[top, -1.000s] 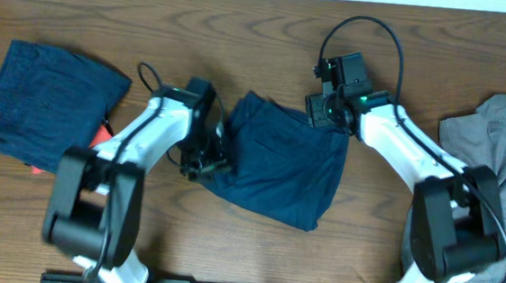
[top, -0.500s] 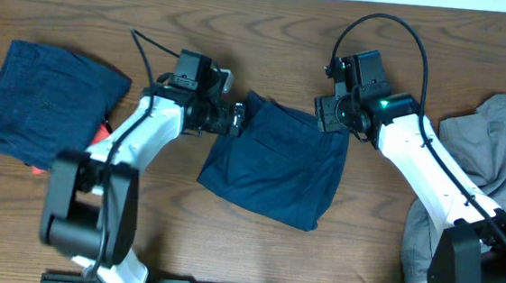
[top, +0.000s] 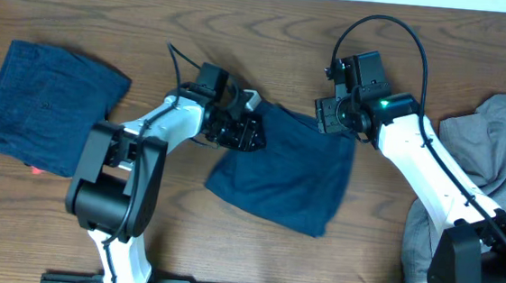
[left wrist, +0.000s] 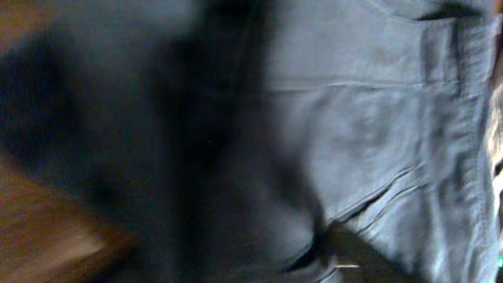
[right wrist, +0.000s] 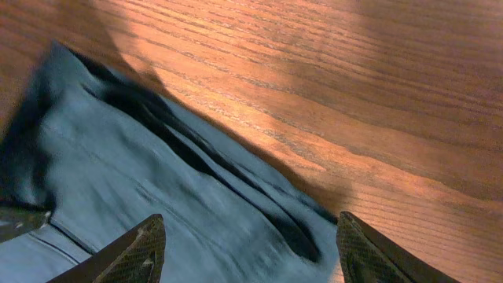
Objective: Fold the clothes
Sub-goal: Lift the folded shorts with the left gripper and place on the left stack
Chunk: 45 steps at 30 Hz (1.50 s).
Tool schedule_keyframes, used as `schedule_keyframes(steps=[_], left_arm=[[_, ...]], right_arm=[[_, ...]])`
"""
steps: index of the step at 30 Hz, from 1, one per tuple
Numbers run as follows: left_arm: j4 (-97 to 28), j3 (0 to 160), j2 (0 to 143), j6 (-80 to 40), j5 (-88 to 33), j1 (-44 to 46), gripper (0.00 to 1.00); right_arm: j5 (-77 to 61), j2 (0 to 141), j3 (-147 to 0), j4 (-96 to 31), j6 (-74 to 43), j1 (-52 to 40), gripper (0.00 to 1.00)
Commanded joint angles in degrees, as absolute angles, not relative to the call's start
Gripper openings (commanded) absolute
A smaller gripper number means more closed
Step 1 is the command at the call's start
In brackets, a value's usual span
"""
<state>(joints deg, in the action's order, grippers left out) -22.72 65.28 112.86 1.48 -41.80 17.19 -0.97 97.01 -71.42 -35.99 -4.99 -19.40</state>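
Note:
Navy shorts (top: 282, 175) lie partly spread on the wooden table (top: 244, 23) in the middle. My left gripper (top: 249, 130) sits on their upper left corner. Its wrist view is blurred and filled with the navy cloth (left wrist: 354, 118), with a seam and pocket edge showing; only one dark fingertip shows at the bottom, so its grip is unclear. My right gripper (top: 332, 116) is over the shorts' upper right corner. In the right wrist view its two fingers (right wrist: 247, 248) stand wide apart above the cloth (right wrist: 157, 189), holding nothing.
A folded navy garment (top: 43, 102) lies at the far left, with a bit of something red (top: 41, 170) under its lower edge. A heap of grey clothes (top: 496, 152) lies at the right edge, beside my right arm's base.
My left gripper has swung from the shorts' left side up and right onto their upper left corner. The shorts have shifted a little to the right. My right gripper has risen a little.

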Motion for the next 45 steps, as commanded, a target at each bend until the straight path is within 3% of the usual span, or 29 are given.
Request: schedule_keyframes(steps=[1, 6, 11, 23, 28, 36, 37, 39, 40, 45], left_arm=[[-21.8, 64.8, 113.6, 1.9, -44.4, 18.1, 0.06], [-20.9, 65.6, 111.9, 1.1, -43.0, 16.4, 0.06], [-21.1, 66.6, 104.2, -1.4, -33.8, 10.6, 0.06], [-21.2, 72.4, 81.2, -2.4, -13.5, -17.3, 0.07], [-22.4, 72.3, 81.2, -2.5, -10.9, -30.4, 0.07], [-29.2, 72.3, 85.9, -5.0, -10.9, -40.7, 0.12], [-29.5, 72.3, 86.0, -6.0, -10.9, -41.4, 0.17], [-29.5, 72.3, 85.9, -6.8, -10.9, -42.2, 0.81], [-29.5, 72.3, 85.8, -7.3, -10.9, -42.4, 0.98], [-29.4, 72.3, 85.0, -8.3, -15.0, -42.2, 0.98]], right_arm=[[0.0, 96.3, -72.4, -36.1, -5.6, -19.3, 0.68], [3.5, 96.1, -72.4, -37.2, -7.8, -18.3, 0.68], [5.4, 94.3, -72.4, -39.3, -9.4, -15.3, 0.68], [5.4, 91.9, -72.4, -41.6, -9.4, -11.0, 0.69], [5.4, 91.9, -72.4, -41.7, -9.4, -11.0, 0.69], [5.4, 91.9, -72.4, -41.8, -9.3, -11.0, 0.69], [5.4, 91.9, -72.4, -41.8, -9.3, -11.0, 0.69], [5.4, 91.9, -72.4, -41.8, -9.3, -11.0, 0.69], [5.4, 91.9, -72.4, -41.7, -9.3, -11.0, 0.69], [5.3, 91.9, -72.4, -41.7, -9.4, -11.0, 0.75]])
